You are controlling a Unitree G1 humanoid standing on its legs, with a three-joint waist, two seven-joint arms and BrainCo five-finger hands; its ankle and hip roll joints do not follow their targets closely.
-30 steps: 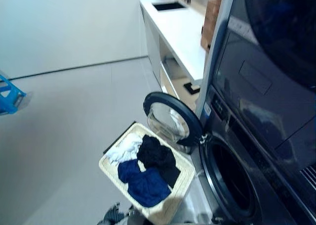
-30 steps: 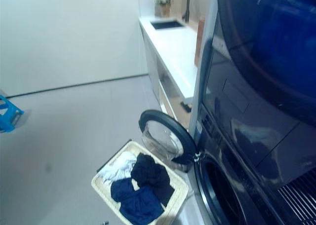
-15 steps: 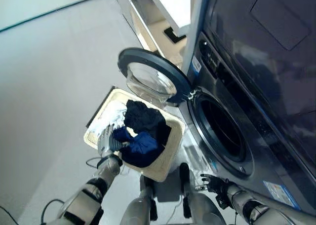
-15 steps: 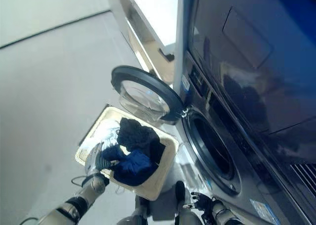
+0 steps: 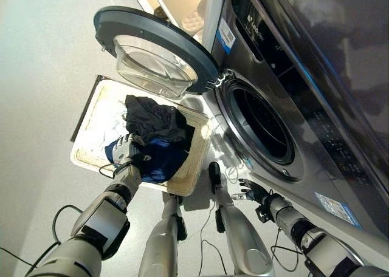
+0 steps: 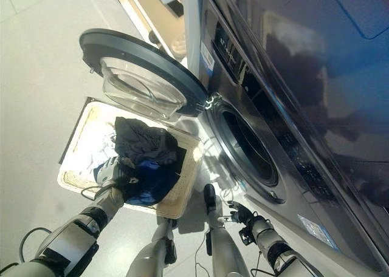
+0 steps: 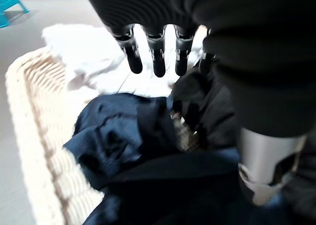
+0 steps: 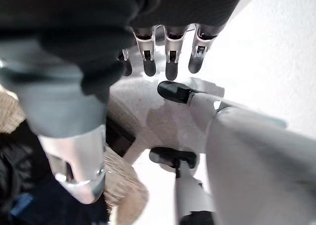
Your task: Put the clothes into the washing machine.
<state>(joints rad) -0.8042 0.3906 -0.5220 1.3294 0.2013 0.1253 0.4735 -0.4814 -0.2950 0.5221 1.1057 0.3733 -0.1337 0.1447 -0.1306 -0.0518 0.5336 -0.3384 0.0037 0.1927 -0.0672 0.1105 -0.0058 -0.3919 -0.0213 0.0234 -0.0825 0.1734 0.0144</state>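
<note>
A cream wicker basket [image 5: 84, 161] stands on the floor in front of the dark grey washing machine [image 5: 316, 137]. In it lie a white cloth [image 5: 106, 122], a black garment [image 5: 152, 119] and a navy garment [image 5: 163, 163]. My left hand [image 5: 124, 150] hovers over the basket's near side, at the edge of the navy garment [image 7: 128, 136], fingers [image 7: 155, 52] straight and holding nothing. My right hand [image 5: 251, 191] hangs low before the machine, below the drum opening [image 5: 261, 122], fingers [image 8: 170, 50] relaxed and empty.
The round door [image 5: 152, 52] is swung open to the left and juts over the basket's far end. A second dark appliance [image 6: 316, 40] is stacked above the washer. Pale floor [image 5: 42, 76] stretches to the left of the basket.
The camera has tilted down towards the basket and the drum. My left hand came in over the basket and rests by the navy garment; my right hand came into view below the drum.
</note>
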